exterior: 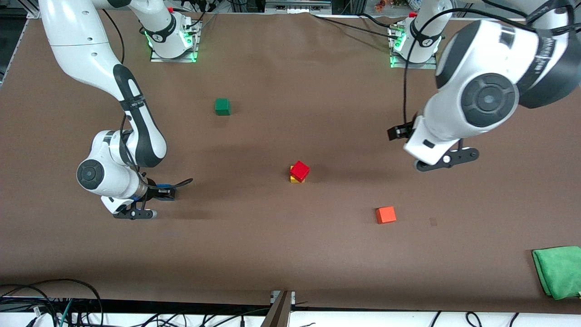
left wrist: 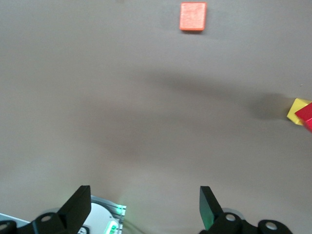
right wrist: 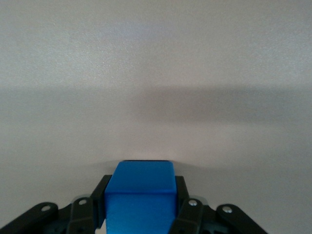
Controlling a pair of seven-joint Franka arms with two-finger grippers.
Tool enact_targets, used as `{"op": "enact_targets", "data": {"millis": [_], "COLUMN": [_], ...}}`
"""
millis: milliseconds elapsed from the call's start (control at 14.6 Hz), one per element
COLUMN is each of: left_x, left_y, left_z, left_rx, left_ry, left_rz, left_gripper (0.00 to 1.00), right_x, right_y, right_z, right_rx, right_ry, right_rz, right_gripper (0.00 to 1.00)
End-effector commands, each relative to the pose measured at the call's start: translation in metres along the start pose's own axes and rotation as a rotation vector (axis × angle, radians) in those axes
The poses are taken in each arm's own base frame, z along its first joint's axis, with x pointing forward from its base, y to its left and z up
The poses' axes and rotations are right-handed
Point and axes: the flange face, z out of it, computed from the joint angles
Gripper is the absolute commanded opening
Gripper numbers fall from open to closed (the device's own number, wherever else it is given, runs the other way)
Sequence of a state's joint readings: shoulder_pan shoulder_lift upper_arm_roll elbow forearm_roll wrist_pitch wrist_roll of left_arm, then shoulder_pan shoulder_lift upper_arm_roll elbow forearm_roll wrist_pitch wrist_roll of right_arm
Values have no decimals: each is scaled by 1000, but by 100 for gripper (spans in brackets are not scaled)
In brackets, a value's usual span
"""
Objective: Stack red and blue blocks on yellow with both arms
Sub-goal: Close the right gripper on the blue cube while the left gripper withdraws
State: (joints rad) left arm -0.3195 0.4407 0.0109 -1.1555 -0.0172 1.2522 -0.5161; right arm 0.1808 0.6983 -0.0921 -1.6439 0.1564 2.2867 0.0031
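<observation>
The small deep red cube (exterior: 300,170) already sits on the small bright yellow cube (exterior: 295,178) near the middle of the brown cloth-covered worktop (exterior: 290,254), turned a little askew so a yellow corner shows beneath it. The small bright blue cube (right wrist: 140,195) is down at the right arm's end of the worktop, at about nine o'clock from the stack in the front view and well apart from it. The right hand (right wrist: 140,207) is clenched on it, a black finger on each of two opposite side faces; in the front view only a sliver of blue shows under that hand, so whether the cube rests on the cloth or is just off it is hard to tell.

The cubes look rigid, light and smooth-faced, so they should neither crush nor sag. Flat opposite sides are the natural place to hold, low enough that the top face stays free. Because the red cube sits twisted, the blue one probably needs a level, centred landing or the stack could topple.

The left hand (left wrist: 144,204) is moving, released and empty, over bare cloth at about three o'clock from the stack. An orange cube (exterior: 386,215) lies at roughly four o'clock from the stack, a green cube (exterior: 222,106) at about eleven, and a folded green cloth (exterior: 558,271) at the worktop's edge. None lies between the blue cube and the stack.
</observation>
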Motion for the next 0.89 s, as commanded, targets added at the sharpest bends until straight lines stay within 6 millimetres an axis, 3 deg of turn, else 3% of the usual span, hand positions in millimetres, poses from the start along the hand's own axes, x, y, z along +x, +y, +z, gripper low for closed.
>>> {"op": "enact_targets", "data": {"millis": [0, 137, 343, 687, 824], "left_x": [5, 15, 29, 49, 58], "left_y": [-55, -86, -124, -172, -188], "left_z": [-1, -5, -4, 0, 3], "left_rx": [-25, -43, -62, -65, -75], "left_ry": [-38, -35, -38, -13, 0], "left_rz": [97, 128, 157, 191, 214], "left_gripper": [99, 100, 100, 100, 100], "right_x": [12, 20, 16, 2, -8], "right_y": [-19, -45, -105, -225, -283], "right_z": [-52, -87, -115, -128, -130], "right_rx": [32, 30, 24, 47, 64], "right_ry": [-21, -38, -49, 27, 58], "right_rz": [-12, 23, 83, 172, 189], "right_gripper": [13, 14, 14, 14, 14]}}
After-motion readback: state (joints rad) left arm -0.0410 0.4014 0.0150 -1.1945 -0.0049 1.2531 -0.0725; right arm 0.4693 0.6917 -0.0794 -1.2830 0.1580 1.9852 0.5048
